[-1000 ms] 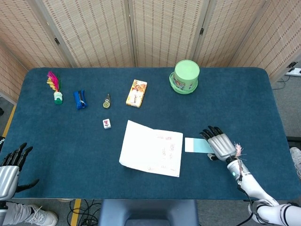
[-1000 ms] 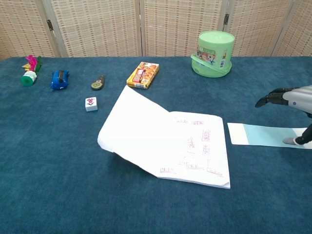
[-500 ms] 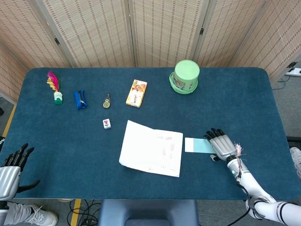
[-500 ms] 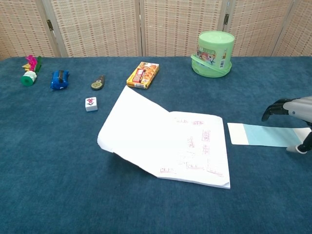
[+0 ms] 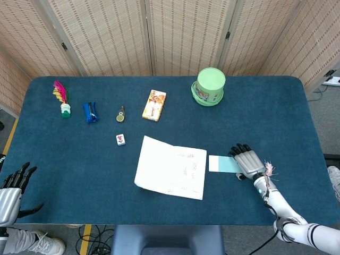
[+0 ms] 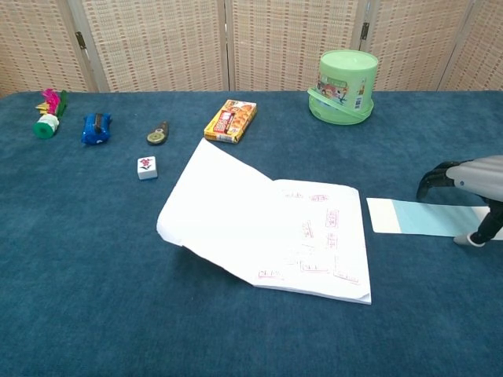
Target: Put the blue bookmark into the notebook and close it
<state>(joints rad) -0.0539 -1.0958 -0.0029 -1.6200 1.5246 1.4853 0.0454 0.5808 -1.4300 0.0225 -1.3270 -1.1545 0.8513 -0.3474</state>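
We keep our right robot hand (image 5: 248,162) open and empty over the right end of the blue bookmark (image 5: 223,164), lying flat just right of the open notebook (image 5: 171,167), ready to pinch it.

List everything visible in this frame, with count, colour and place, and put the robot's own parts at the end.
notebook: 1, white pages, open, centre front of the table
blue bookmark: 1, light blue, flat on the table just right of the notebook
round tub: 1, green, back centre-right
snack box: 1, yellow-orange, back centre
small tile: 1, white with a red mark, left of the notebook
small dark tool: 1, behind the tile
blue object: 1, back left
shuttlecock: 1, pink and green feathers, far back left
table: 1, dark blue cloth
folding screen: 1, beige woven, behind the table
left hand: 1, front left edge, holds nothing
right hand: 1, over the bookmark's right end
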